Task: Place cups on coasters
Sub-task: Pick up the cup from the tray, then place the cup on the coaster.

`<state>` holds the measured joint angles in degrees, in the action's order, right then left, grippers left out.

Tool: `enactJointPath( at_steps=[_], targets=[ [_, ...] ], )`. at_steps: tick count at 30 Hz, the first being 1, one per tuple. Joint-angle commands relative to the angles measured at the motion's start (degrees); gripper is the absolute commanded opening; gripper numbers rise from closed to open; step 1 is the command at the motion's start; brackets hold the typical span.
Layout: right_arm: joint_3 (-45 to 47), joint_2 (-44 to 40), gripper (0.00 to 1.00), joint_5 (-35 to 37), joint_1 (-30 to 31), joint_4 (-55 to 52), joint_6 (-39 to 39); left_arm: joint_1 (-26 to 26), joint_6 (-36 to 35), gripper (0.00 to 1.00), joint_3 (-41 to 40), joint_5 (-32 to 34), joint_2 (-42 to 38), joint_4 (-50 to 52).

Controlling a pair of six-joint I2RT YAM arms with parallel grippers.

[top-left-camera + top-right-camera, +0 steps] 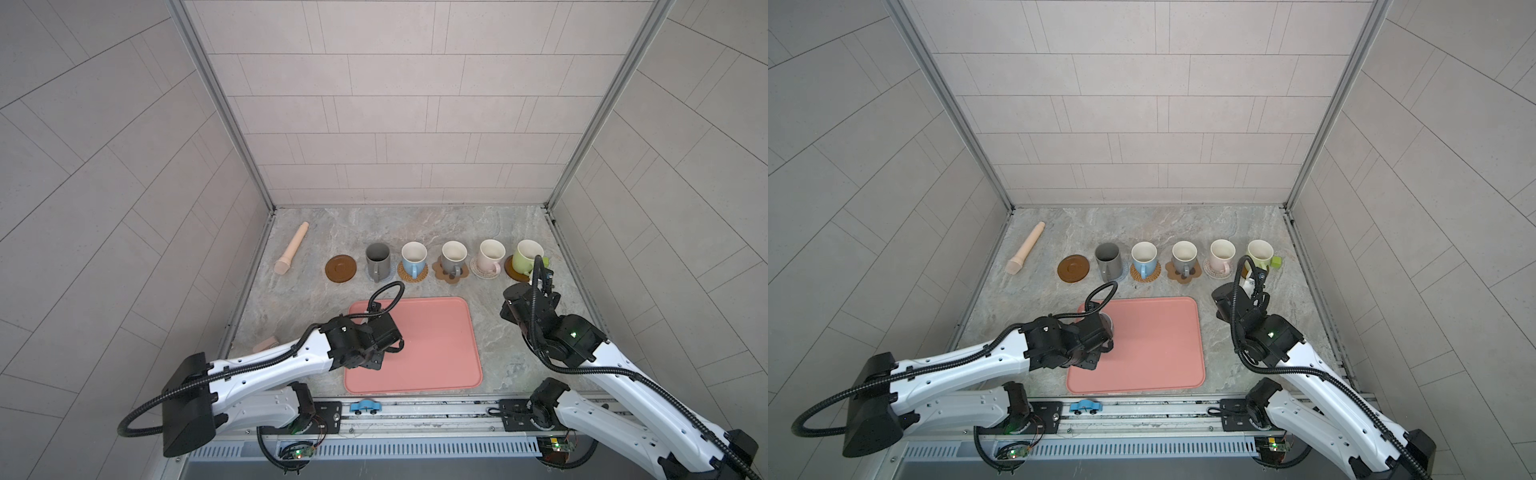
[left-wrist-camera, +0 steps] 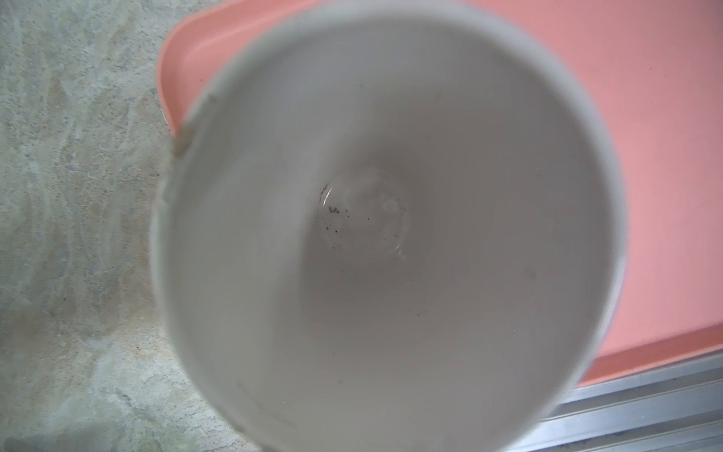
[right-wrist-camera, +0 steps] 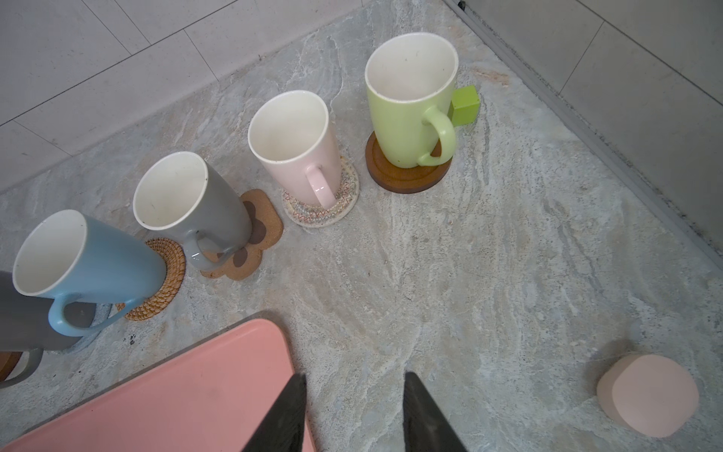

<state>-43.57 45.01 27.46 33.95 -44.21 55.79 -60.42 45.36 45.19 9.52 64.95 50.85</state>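
Left claw [image 1: 384, 332] closed, gripping pale grey ceramic mug [image 2: 387, 235] with a white inside, over the left edge of the large pink tray [image 1: 436, 353] on the marble desk [image 1: 291, 311]. Grip point hidden.

Right claw [image 3: 354, 375] open and empty, above bare desk just right of the tray's far-right corner.

Far row, left to right:
- brown wooden disc coaster [image 1: 340, 269] is bare
- tall dark grey mug [image 1: 377, 259] on grey-blue crochet round [image 1: 1122, 274]
- light blue mug [image 3: 98, 262] on tan rattan round [image 3: 164, 281]
- grey mug [image 3: 195, 207] on brown paw-shaped coaster [image 3: 258, 238]
- pink mug [image 3: 297, 156] on cream woven round [image 3: 344, 195]
- green mug [image 3: 407, 113] on second brown wooden disc [image 3: 407, 180]
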Motion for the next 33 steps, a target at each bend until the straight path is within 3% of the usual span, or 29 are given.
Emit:
enactJointPath(
  at_steps=[1, 10, 33],
  targets=[
    [-0.8, -0.7, 0.43, 1.8, -0.3, -1.8, 0.6, 2.5, -1.9, 0.12, 0.6, 2.9, -1.7, -0.3],
    [-0.7, -1.7, 0.43, 2.2, -0.3, -2.5, 0.6, 13.6, -8.9, 0.12, 2.2, 0.7, -3.1, -1.1],
    [-0.4, -5.8, 0.43, 4.0, -0.2, -4.5, -0.2, 39.9, -26.2, 0.12, 12.6, -5.5, 7.1, -5.5]
  ],
)
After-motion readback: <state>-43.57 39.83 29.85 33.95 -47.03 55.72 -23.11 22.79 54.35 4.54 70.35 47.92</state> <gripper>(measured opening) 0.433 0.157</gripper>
